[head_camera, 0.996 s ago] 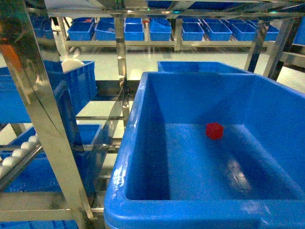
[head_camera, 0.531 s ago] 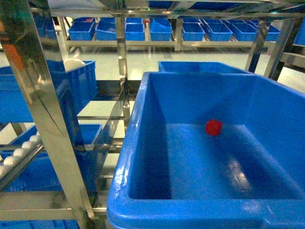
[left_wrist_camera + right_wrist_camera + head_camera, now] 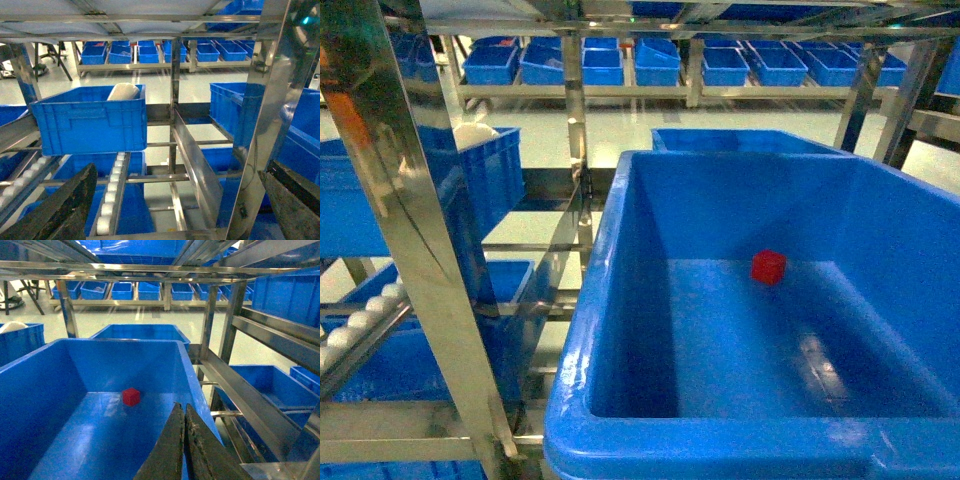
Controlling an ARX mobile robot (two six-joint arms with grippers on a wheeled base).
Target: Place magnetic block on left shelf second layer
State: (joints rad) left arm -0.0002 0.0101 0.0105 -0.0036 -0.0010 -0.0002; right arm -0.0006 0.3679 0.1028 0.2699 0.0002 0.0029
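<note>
Steel racking with rows of blue bins fills the background. The small red cube (image 3: pixel 131 396) is seen resting on the large blue plastic bin's (image 3: pixel 590 300) floor, ahead-left of the clenched, empty right tool (image 3: pixel 182 442), which is nearer; the left tool (image 3: pixel 170 210) is spread, empty.
</note>
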